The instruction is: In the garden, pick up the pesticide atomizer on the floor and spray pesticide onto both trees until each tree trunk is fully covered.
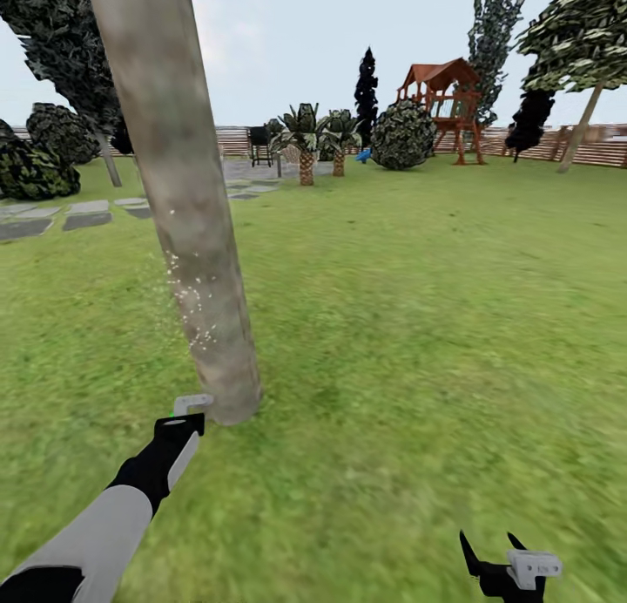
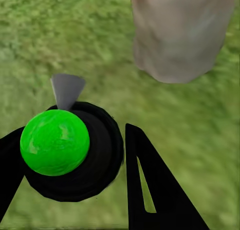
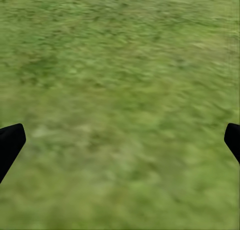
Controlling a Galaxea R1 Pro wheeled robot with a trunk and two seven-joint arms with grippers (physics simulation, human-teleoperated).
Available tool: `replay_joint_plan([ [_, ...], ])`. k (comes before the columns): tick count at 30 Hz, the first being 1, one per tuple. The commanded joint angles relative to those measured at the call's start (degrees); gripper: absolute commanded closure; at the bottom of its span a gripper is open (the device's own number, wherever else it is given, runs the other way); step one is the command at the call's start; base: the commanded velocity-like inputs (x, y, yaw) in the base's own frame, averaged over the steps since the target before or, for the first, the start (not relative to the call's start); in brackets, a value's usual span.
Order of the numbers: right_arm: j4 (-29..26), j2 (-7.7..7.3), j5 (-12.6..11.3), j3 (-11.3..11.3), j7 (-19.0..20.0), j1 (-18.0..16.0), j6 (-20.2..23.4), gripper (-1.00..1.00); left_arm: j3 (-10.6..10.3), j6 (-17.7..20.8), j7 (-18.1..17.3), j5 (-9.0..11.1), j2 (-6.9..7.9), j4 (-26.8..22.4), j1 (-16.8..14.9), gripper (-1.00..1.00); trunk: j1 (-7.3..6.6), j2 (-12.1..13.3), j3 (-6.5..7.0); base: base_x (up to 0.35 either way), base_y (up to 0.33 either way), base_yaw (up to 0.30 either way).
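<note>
Left end effector (image 1: 178, 424) clamped on the pesticide atomizer (image 2: 55, 142), green ball top, grey nozzle aimed at the tree trunk (image 1: 187, 237). Trunk stands just beyond at about 12 o'clock, long axis near upright, leaning slightly; white spray flecks speckle its lower part. Left arm is nearer. Right end effector (image 1: 492, 551) spread wide, empty over lawn (image 3: 120, 90), at 4 o'clock from the trunk.

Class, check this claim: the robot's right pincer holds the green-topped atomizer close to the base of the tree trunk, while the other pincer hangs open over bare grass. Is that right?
Wrong arm. The left pincer holds the green-topped atomizer close to the base of the tree trunk, as the left wrist view shows. The right pincer is the one hanging open over bare grass.
</note>
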Motion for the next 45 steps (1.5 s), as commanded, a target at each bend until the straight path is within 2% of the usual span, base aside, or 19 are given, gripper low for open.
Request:
replay_joint_plan([
  [1, 0.0, 0.06, 0.4, -0.5, 0.4, -0.1, -0.3, -1.0, -0.2, 0.2, 0.4, 0.5, 0.02, -0.1, 0.0, 1.0, 0.0, 0.0, -0.05, 0.064, -0.269, 0.277],
  [13, 0.0, 0.06, 0.4, -0.5, 0.4, -0.1, -0.3, -1.0, -0.2, 0.2, 0.4, 0.5, 0.02, -0.1, 0.0, 1.0, 0.0, 0.0, -0.05, 0.036, -0.269, 0.27],
  [30, 0.0, 0.06, 0.4, -0.5, 0.4, -0.1, -0.3, -1.0, -0.1, 0.1, 0.4, 0.4, 0.11, -0.1, 0.0, 1.0, 0.0, 0.0, -0.05, 0.057, -0.269, 0.021],
  [45, 0.0, 0.06, 0.4, -0.5, 0.4, -0.1, -0.3, -1.0, -0.1, 0.1, 0.4, 0.4, 0.11, -0.1, 0.0, 1.0, 0.0, 0.0, -0.05, 0.094, -0.269, 0.205],
])
